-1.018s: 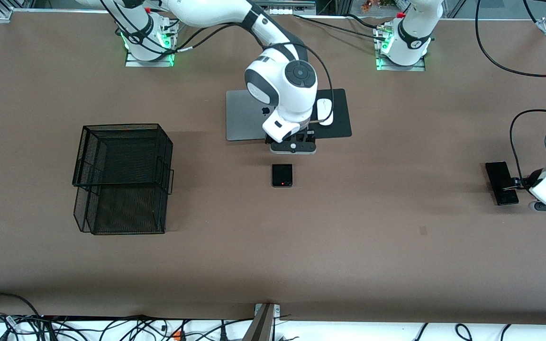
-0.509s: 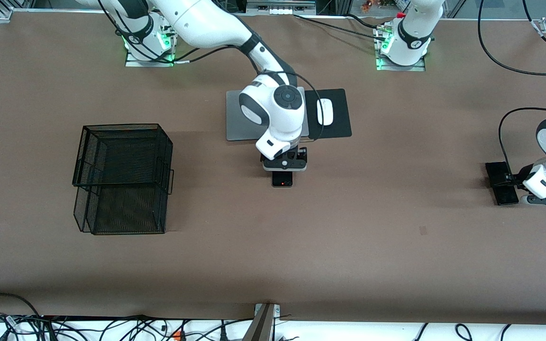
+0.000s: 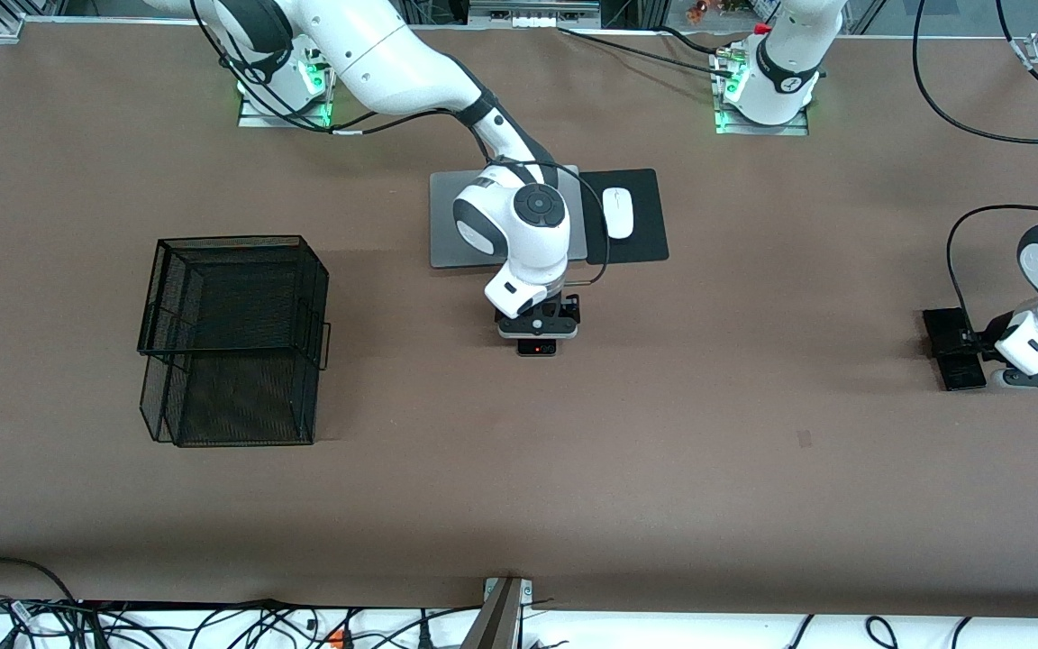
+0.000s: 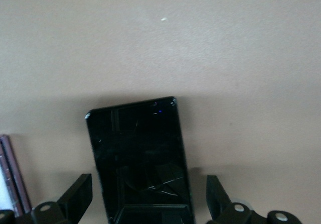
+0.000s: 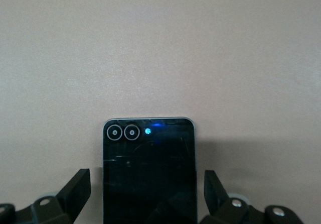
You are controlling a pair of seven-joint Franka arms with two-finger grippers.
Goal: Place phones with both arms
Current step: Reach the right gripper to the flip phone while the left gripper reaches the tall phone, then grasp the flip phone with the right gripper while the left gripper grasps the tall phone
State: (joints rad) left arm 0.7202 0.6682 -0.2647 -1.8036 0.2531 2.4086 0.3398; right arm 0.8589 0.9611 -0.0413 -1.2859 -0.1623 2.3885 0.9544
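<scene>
Black fingers of both grippers spread wide, clear of each phone's edges.

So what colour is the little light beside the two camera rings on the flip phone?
Blue, on the flip phone; clearest in the right wrist view.

The right gripper has come down from beside the laptop to straddle the small black flip phone, now largely covered. The left gripper has shifted in over the slab phone.
</scene>
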